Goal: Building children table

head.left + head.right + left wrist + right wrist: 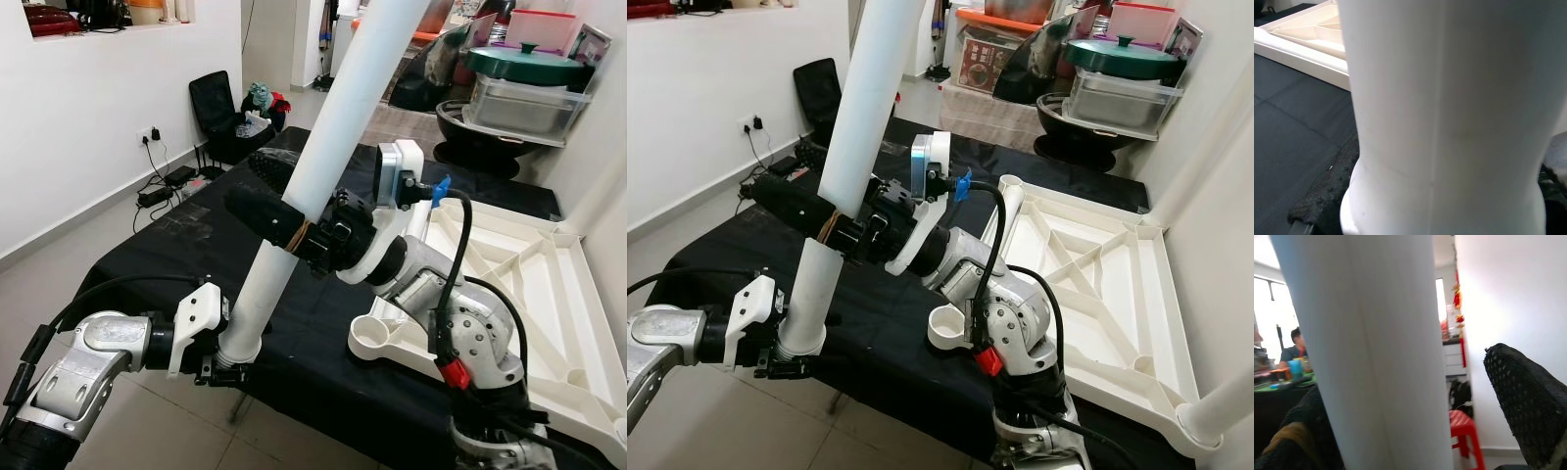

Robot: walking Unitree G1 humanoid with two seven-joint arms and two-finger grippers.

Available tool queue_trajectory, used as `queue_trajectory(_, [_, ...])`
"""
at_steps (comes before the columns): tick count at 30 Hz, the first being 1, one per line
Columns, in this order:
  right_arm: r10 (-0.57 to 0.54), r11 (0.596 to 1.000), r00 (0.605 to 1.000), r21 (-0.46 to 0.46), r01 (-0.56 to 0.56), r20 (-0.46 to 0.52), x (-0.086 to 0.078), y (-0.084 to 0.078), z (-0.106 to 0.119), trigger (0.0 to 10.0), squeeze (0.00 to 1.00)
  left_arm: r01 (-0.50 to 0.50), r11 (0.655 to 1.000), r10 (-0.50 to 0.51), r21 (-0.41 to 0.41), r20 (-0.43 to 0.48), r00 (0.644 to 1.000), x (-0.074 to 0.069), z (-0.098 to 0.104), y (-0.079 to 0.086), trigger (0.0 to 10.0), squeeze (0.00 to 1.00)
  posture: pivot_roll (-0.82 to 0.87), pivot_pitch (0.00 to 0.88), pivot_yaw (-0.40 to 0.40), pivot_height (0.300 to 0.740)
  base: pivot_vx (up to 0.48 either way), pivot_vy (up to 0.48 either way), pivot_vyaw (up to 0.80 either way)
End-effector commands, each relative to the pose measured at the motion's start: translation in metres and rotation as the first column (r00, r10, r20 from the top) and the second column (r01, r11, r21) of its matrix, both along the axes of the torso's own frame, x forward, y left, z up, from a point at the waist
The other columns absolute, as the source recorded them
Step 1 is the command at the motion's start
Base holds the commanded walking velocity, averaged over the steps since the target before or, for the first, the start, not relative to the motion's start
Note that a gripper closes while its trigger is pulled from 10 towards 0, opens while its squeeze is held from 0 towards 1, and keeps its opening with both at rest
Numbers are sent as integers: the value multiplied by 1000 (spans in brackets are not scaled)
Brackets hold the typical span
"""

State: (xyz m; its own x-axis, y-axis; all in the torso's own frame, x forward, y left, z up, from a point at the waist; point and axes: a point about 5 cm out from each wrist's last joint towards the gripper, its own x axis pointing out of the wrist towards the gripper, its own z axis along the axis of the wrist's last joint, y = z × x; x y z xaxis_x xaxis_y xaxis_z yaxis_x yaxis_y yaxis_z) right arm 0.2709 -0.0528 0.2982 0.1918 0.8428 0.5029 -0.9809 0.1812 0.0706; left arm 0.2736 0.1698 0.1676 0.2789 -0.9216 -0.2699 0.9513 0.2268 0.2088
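A long white table leg [333, 127] stands tilted over the front of the black table [196, 255]. My left gripper [223, 364] is shut on the leg's flared lower end, just off the table's front edge. Higher up, my right gripper [249, 184] is open around the table leg, one black finger on each side. In the right wrist view the leg [1376, 357] sits beside one finger [1528, 396] with a small gap showing. The white tabletop [549, 264] lies upside down to the right, ribs up, with a round leg socket [376, 338] at its near corner.
A black chair [216, 113] and cables with a power strip [162, 186] are on the floor at far left. Pots with a green lid [524, 64] stand at the back right. A white wall closes the right side. A person [1293, 350] sits at a far table.
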Motion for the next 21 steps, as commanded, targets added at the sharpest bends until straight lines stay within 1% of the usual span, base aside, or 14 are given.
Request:
queue_trajectory(1, [-37, 999, 999, 4, 37, 37, -3, -3, 2, 0, 0, 17, 1000, -17, -9, 11, 1000, 0, 2, -6, 10000, 0, 69, 0, -81, 740, 0, 0, 0])
queue_trajectory(2, [-42, 998, 997, -34, 44, 59, -5, -1, -1, 3137, 0, 18, 1000, -18, -10, 9, 1000, -1, 1, -6, 10000, 0, 65, 0, -78, 740, 0, 0, 0])
queue_trajectory(3, [-42, 998, 997, -34, 44, 59, -5, -1, -1, 3137, 0, 18, 1000, -18, -10, 9, 1000, -1, 1, -6, 10000, 0, 65, 0, -78, 740, 0, 0, 0])
queue_trajectory(4, [-43, 997, 996, -60, 48, 74, -7, 0, -4, 3137, 0, 18, 1000, -18, -10, 8, 1000, -1, 1, -6, 10000, 0, 65, 0, -78, 740, 0, 0, 0])
queue_trajectory(5, [-59, 991, 993, -114, 70, 102, -8, 2, -10, 10000, 0, 20, 1000, -20, -10, 6, 1000, -1, 0, -6, 10000, 0, 60, 0, -75, 740, 0, 0, 0])
queue_trajectory(8, [-74, 974, 988, -204, 101, 137, -10, 4, -25, 10000, 0, 25, 1000, -25, -7, 2, 1000, -2, -1, -7, 10000, 0, 59, 0, -74, 740, 0, 0, 0])
queue_trajectory(10, [-76, 971, 987, -214, 105, 141, -10, 4, -28, 10000, 0, 26, 1000, -26, -7, 2, 1000, -2, -1, -7, 10000, 0, 58, 0, -74, 740, 0, 0, 0])
queue_trajectory(16, [-59, 976, 991, -201, 83, 122, -15, 1, -29, 10000, 0, 30, 1000, -30, 0, -2, 1000, -2, -3, -7, 10000, 0, 54, 0, -70, 740, 0, 0, 0])
queue_trajectory(19, [-46, 988, 997, -146, 54, 55, -15, 1, -25, 10000, 0, 40, 999, -40, 10, -4, 999, -3, -4, -7, 10000, 0, 53, 0, -69, 740, 0, 0, 0])
queue_trajectory(21, [-44, 989, 998, -137, 50, 46, -15, 2, -25, 10000, 0, 42, 999, -42, 11, -5, 999, -3, -4, -7, 10000, 0, 53, 0, -69, 740, 0, 0, 0])
